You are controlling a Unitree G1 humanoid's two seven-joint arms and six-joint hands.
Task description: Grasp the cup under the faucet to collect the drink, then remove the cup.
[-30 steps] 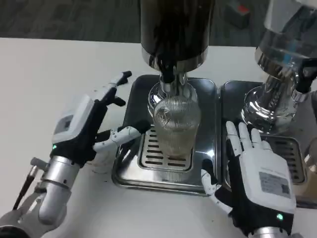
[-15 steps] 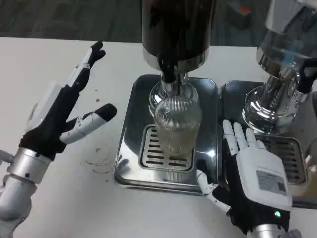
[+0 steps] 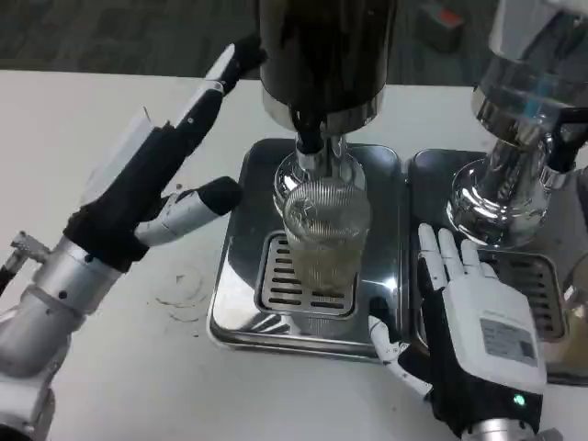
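The ribbed clear cup [image 3: 325, 235] stood upright on the slotted grate of the steel drip tray [image 3: 241, 312], directly beneath the faucet [image 3: 310, 140] of the dark dispenser [image 3: 323, 50]. Whether any drink had gathered in the cup I could not tell through the ribbed wall; only a faint yellowish tint showed low down. Right of that tray sat a second tray [image 3: 542, 276] carrying a shiny chrome dispenser base [image 3: 501, 188].

The left hand [image 3: 152, 179] hung in the air to the left of the cup, fingers spread apart and holding nothing, its longest fingers reaching up toward the dispenser's dark body, the thumb pointing at the tray's left rim. The right hand [image 3: 473, 326] lay flat to the right of the cup, between the two trays, fingers straight and apart, clear of the cup.

Compared with half a second before, the left hand had swung in from the open table toward the dispenser, its fingertips now close to the dark body. The right hand and the cup kept their places.
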